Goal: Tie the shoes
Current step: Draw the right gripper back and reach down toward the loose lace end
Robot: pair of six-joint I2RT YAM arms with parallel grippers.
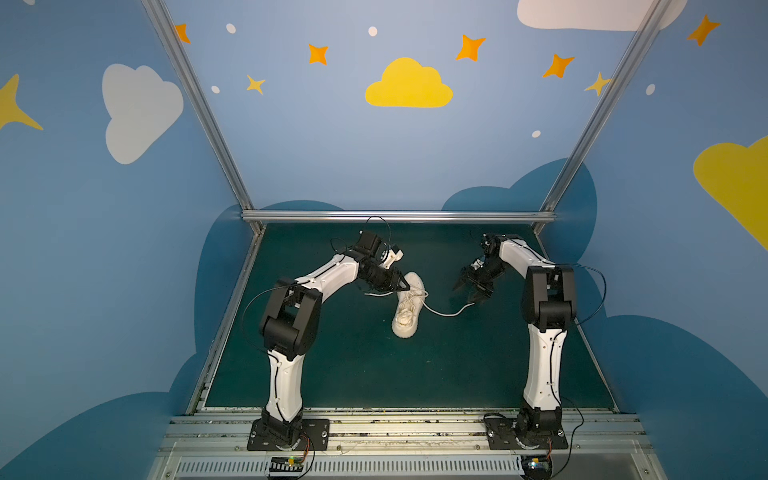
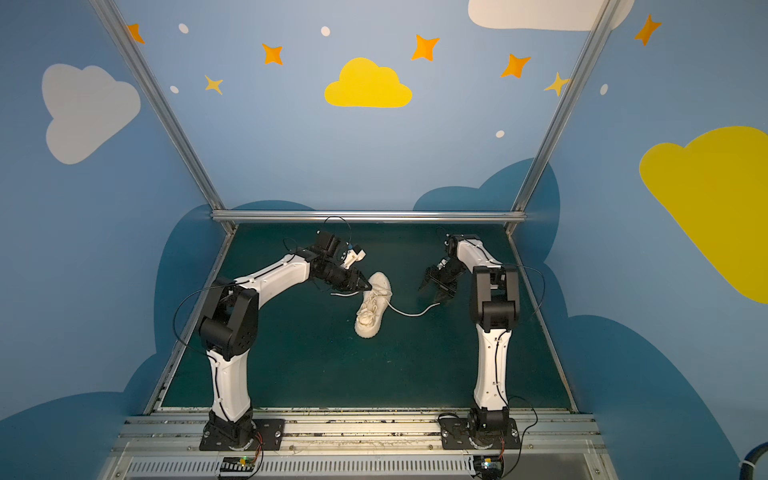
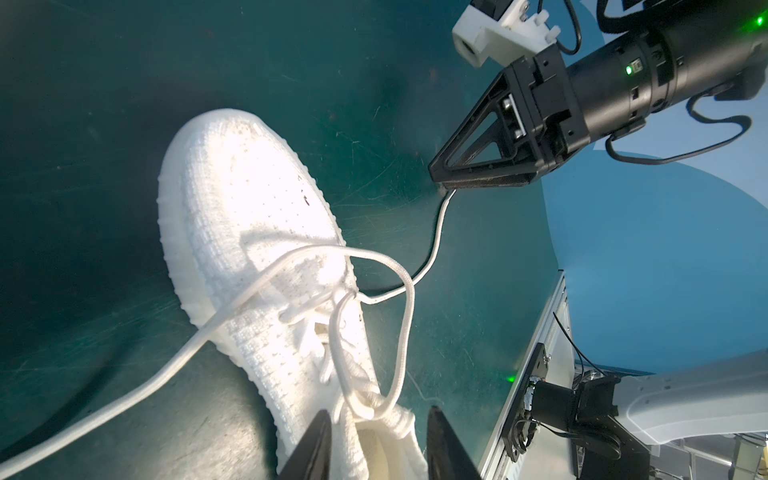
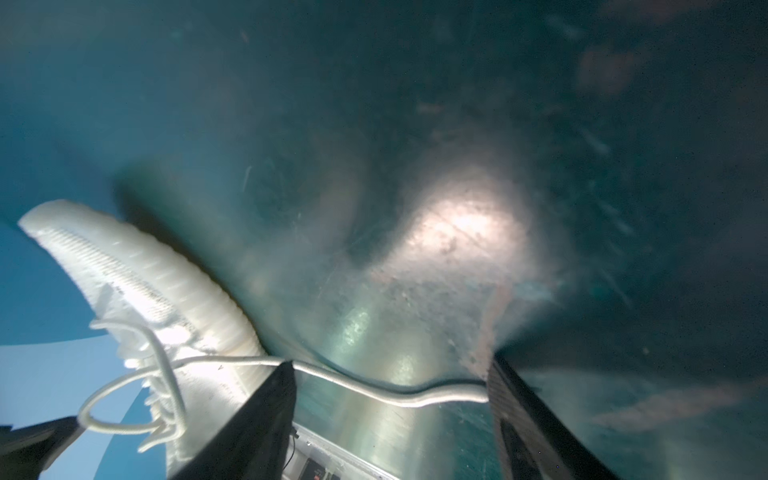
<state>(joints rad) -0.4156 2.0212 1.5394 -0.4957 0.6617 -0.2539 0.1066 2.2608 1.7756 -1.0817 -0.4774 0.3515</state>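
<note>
Resting on the green mat [image 1: 415,374], the sneaker [image 1: 409,309] trails loose laces [image 1: 446,312].

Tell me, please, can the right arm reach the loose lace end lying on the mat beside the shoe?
Probably yes. The right gripper hangs open right over that lace end, its fingers either side of it in the right wrist view, and nothing blocks the way.

An off-white knit low-top sneaker [image 1: 409,309] with a ribbed sole is standing just under the left pincer [image 1: 404,286], toe pointing away. Its cream laces [image 4: 457,398] are lying untied: one end is trailing across between the right pincer's [image 1: 467,294] fingers, and the other, seemingly slack, is running out beneath the left one.
</note>
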